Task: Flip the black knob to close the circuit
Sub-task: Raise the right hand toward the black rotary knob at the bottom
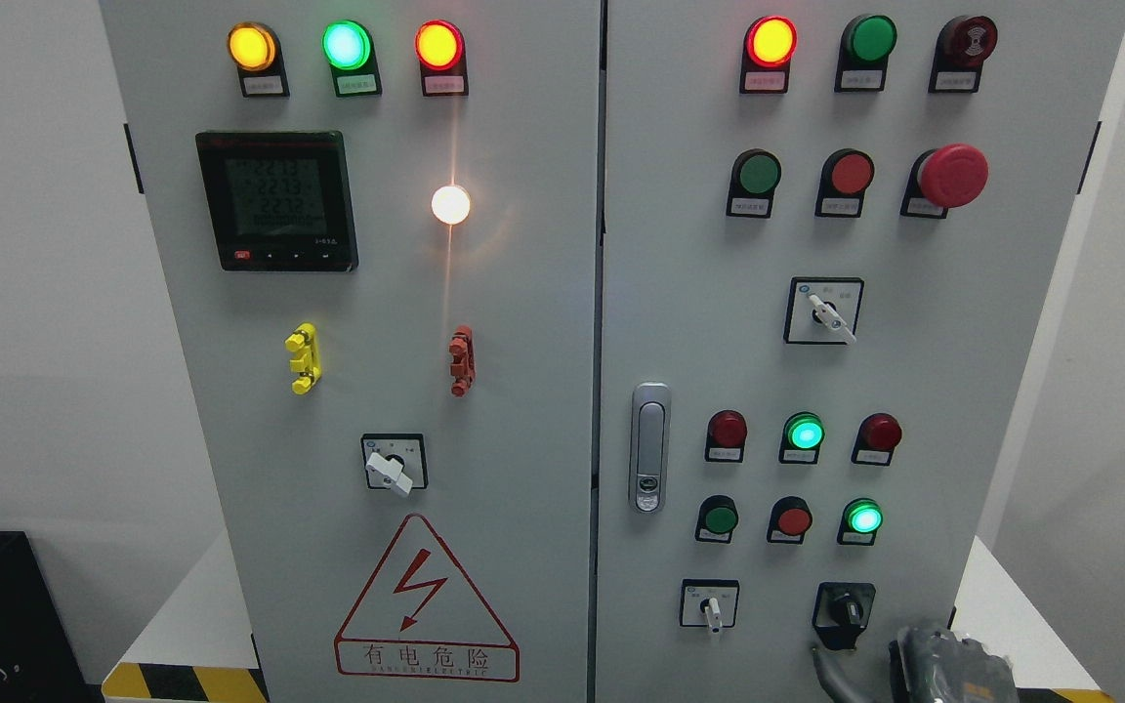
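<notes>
The black knob [845, 612] sits on a black plate at the bottom right of the grey cabinet's right door [914, 342], its handle pointing roughly straight up. My right hand [948, 666] shows only as a grey and dark shape at the bottom edge. It is just below and to the right of the knob, and most of it is cut off by the frame. A grey part of it reaches up to just under the knob's plate; I cannot tell whether it touches. My left arm is out of view.
A white selector switch [710, 610] is left of the knob, with rows of red and green buttons and lit lamps above. The door handle [649, 447] is at the centre seam. The left door carries a meter [277, 201] and a warning triangle [424, 605].
</notes>
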You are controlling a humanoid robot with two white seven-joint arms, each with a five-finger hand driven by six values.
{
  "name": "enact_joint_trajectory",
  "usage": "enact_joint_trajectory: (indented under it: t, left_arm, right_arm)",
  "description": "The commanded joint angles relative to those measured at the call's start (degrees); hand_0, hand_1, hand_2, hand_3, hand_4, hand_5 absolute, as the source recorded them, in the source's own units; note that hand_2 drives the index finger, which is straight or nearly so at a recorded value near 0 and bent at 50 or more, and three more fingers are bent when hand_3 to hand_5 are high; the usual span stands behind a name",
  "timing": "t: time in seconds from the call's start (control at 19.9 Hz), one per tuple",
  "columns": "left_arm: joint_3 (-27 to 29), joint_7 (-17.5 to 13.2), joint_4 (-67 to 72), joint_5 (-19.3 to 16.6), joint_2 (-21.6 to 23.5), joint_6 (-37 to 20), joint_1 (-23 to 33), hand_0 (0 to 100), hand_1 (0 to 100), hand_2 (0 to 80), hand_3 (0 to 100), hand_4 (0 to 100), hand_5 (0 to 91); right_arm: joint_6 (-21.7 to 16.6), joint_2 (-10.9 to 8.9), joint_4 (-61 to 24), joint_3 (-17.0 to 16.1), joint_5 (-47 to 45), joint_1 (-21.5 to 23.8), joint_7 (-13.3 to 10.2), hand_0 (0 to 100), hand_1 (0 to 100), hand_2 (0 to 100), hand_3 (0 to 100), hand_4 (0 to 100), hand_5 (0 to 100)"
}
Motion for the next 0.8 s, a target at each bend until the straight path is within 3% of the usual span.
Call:
enact_joint_trajectory:
  t: [0.0, 0.15, 0.75]
  left_arm:
    - [0.0, -0.1, 0.0, 0.0, 0.0, 0.0, 0.0, 12, 56, 0.0, 0, 0, 0.0]
    - [0.0, 0.0, 0.0, 0.0, 0.0, 0.0, 0.0, 12, 56, 0.0, 0, 0, 0.0]
    - [0.0, -0.1, 0.0, 0.0, 0.0, 0.0, 0.0, 12, 56, 0.0, 0, 0, 0.0]
  right_arm:
    - [0.2, -0.10, -1.7, 0.0, 0.2, -0.6, 0.3, 0, 0, 98, 100, 100, 100]
    - [0.9, 0.07, -1.9, 0.0, 0.2, -1.0, 1.8, 0, 0, 98, 100, 100, 100]
    - [1.2, -0.01, -1.5, 0.0, 0.7, -1.8, 2.0, 0, 0, 99, 100, 100, 100]
